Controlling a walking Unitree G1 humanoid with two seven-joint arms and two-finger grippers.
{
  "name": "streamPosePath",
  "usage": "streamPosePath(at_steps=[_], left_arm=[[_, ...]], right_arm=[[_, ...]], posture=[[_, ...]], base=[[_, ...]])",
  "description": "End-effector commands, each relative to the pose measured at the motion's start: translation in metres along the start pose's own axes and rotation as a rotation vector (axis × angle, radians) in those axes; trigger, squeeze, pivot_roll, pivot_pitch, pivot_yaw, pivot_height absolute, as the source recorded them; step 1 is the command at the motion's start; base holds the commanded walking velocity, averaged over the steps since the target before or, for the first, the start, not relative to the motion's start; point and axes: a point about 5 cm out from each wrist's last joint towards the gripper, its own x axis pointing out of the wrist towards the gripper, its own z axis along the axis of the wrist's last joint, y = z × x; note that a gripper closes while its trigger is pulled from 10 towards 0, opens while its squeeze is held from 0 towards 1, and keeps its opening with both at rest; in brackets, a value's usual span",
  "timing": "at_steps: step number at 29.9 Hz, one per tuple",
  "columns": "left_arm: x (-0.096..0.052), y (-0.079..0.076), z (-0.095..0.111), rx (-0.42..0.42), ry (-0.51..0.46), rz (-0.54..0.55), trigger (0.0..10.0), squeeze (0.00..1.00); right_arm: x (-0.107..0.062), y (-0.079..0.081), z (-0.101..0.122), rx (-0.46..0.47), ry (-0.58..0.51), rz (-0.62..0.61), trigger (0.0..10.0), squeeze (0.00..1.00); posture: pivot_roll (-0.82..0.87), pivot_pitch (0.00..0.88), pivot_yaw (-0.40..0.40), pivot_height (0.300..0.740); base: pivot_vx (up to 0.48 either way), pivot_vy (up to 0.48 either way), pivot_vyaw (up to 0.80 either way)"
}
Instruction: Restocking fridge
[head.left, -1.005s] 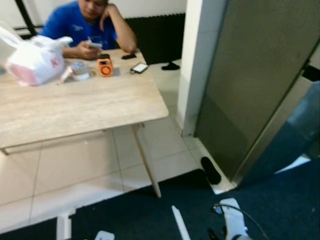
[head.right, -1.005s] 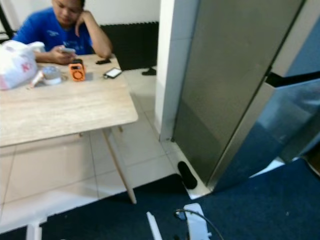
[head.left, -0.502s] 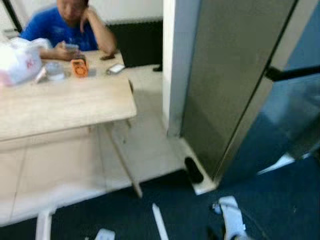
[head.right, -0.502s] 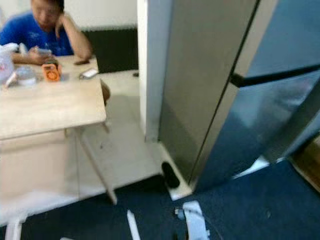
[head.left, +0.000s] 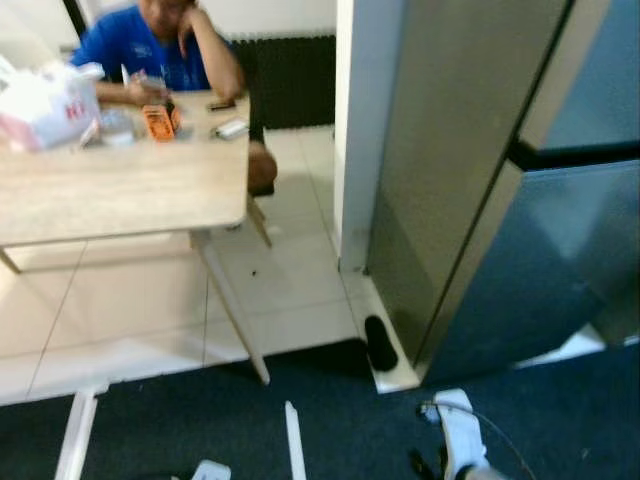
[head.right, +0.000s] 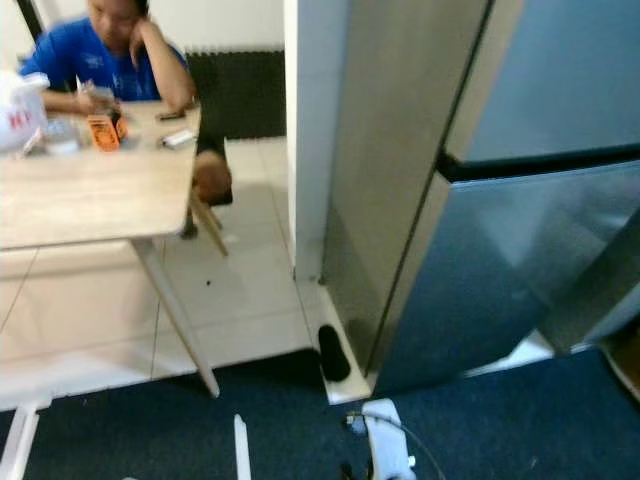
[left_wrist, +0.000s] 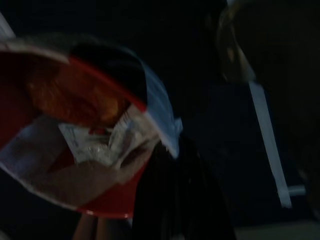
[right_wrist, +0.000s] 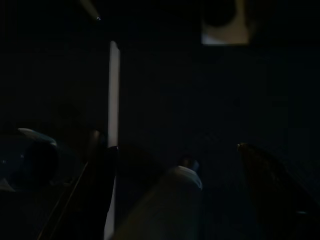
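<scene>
**Observer A:** Pale floor tiles (head.left: 130, 310) met a dark blue carpet (head.left: 560, 420) at the foot of the fridge (head.right: 520, 230). Both steel doors were closed. To the robot's left stood a wooden tabletop (head.left: 110, 190) carrying a white bag (head.left: 45, 100) and an orange gadget (head.left: 158, 122); a person in a blue shirt (head.left: 150, 45) sat behind it.

**Observer B:** Where was the stock item?

**Observer A:** In the left wrist view, a red and white food tub (left_wrist: 75, 145) lay directly against the left gripper (left_wrist: 172, 200). The black fingers appeared pressed onto its edge, pinching it, though the view was dark.

**Observer B:** And the right gripper (right_wrist: 150, 200)?

**Observer A:** It hung low over the carpet. Whether its fingers were spread or together, I could not tell; a pale rounded shape sat near them, unidentifiable.

**Observer B:** Recommended procedure?

**Observer A:** Square up to the door front first. Use the free right arm for the handle. Keep the tub level and well apart from the swinging door.
</scene>
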Motion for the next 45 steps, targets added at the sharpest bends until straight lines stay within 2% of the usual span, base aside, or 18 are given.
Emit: streamPosePath(at_steps=[1,18,29,33,38,40,44,45], left_arm=[[0.0,-0.003,0.003,0.007,-0.014,-0.008,10.0,0.0],[0.0,-0.005,0.003,0.01,-0.015,-0.011,10.0,0.0],[0.001,-0.008,0.003,0.045,-0.022,-0.025,10.0,0.0],[0.001,-0.007,0.004,0.02,-0.029,-0.014,10.0,0.0],[0.001,-0.008,0.004,0.017,-0.027,-0.025,10.0,0.0],[0.001,-0.008,0.004,0.019,-0.027,-0.025,10.0,0.0],[0.001,-0.007,0.004,0.029,-0.025,-0.023,10.0,0.0],[0.001,-0.007,0.004,0.029,-0.025,-0.023,10.0,0.0]], right_arm=[[0.0,-0.001,0.003,0.01,-0.011,-0.006,10.0,0.0],[0.0,-0.001,0.003,0.011,-0.012,-0.007,10.0,0.0],[0.0,-0.001,0.003,0.012,-0.012,-0.007,10.0,0.0],[0.0,-0.001,0.003,0.007,-0.013,-0.007,10.0,0.0],[0.0,-0.001,0.004,-0.009,-0.016,-0.005,10.0,0.0],[0.0,-0.001,0.008,-0.012,-0.03,-0.003,10.0,0.0],[0.0,-0.006,0.042,-0.016,-0.152,0.013,10.0,0.0],[0.0,-0.006,0.042,-0.016,-0.152,0.013,10.0,0.0]], posture=[[-0.05,0.0,0.022,0.74],[-0.05,0.0,0.02,0.74],[-0.05,0.0,0.022,0.74],[-0.05,0.0,0.022,0.74],[-0.05,0.0,0.022,0.74],[-0.06,0.0,0.025,0.74],[-0.06,0.0,0.025,0.74],[-0.06,0.0,0.025,0.74]], base=[[0.0,-0.454,0.0],[0.0,-0.447,0.0],[0.0,-0.043,0.0],[0.0,-0.443,0.0],[0.0,0.0,0.0],[0.0,0.0,0.0],[0.0,0.0,0.0],[0.0,0.0,0.0]])
